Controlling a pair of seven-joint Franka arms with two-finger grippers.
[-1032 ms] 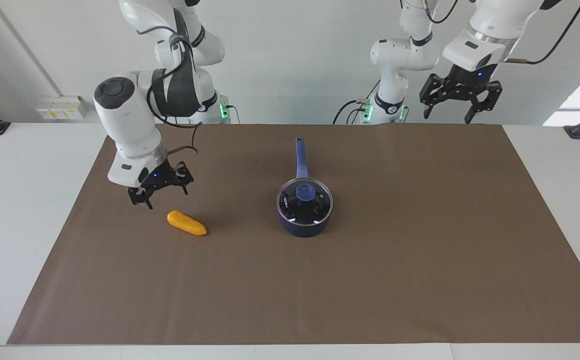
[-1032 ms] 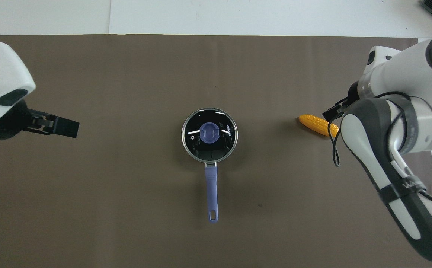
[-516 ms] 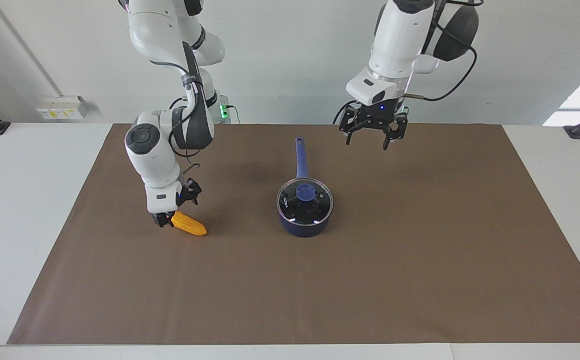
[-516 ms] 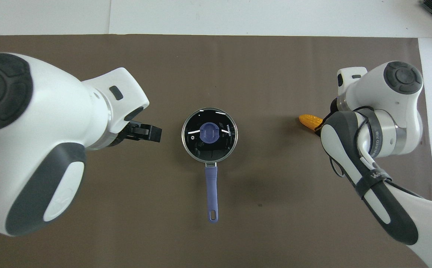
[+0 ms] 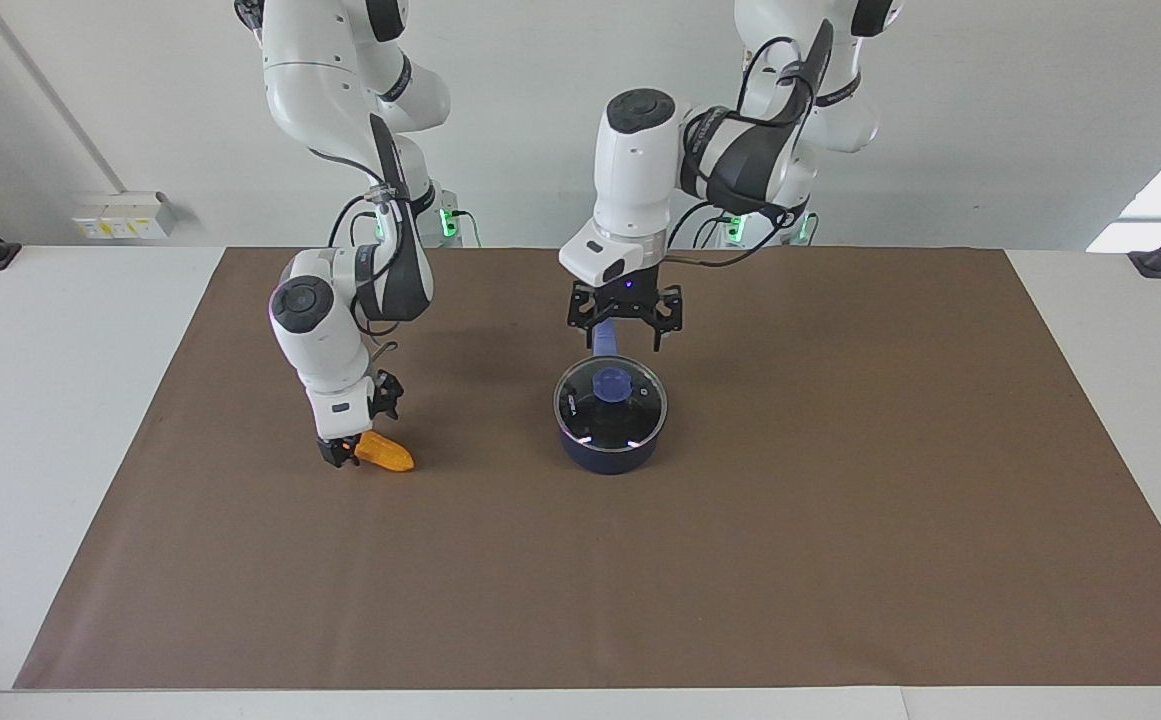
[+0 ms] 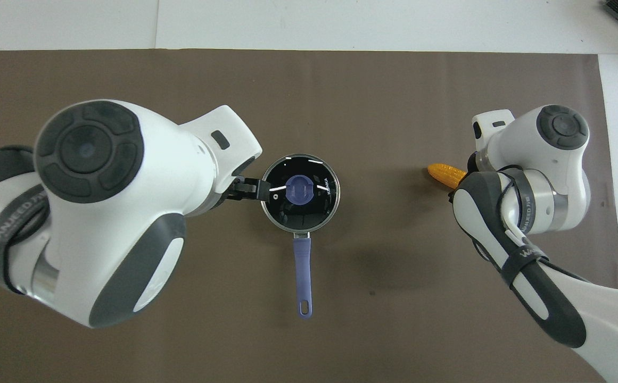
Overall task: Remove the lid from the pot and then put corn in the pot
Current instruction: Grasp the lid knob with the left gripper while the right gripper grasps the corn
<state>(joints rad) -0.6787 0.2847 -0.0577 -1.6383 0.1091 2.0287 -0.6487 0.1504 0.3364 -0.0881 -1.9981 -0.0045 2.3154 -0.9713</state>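
Observation:
The dark blue pot (image 5: 608, 452) stands mid-table with its long handle (image 6: 302, 266) pointing toward the robots. The glass lid (image 5: 630, 415) with its blue knob (image 5: 612, 382) sits on the pot. My left gripper (image 5: 620, 328) is open and hangs over the pot's side, just above the lid, touching nothing. In the overhead view one of its fingers (image 6: 247, 190) shows at the lid's (image 6: 287, 213) rim. The yellow-orange corn (image 5: 387, 456) lies toward the right arm's end. My right gripper (image 5: 348, 452) is down at its thick end. From overhead more than half of the corn shows.
A brown mat (image 5: 840, 520) covers most of the white table (image 5: 40, 400). Nothing else stands on it. The left arm's wrist (image 6: 128, 202) hides much of the mat beside the pot in the overhead view.
The left arm swung in from its end of the table to above the pot's side. The right gripper came down onto the corn's thick end.

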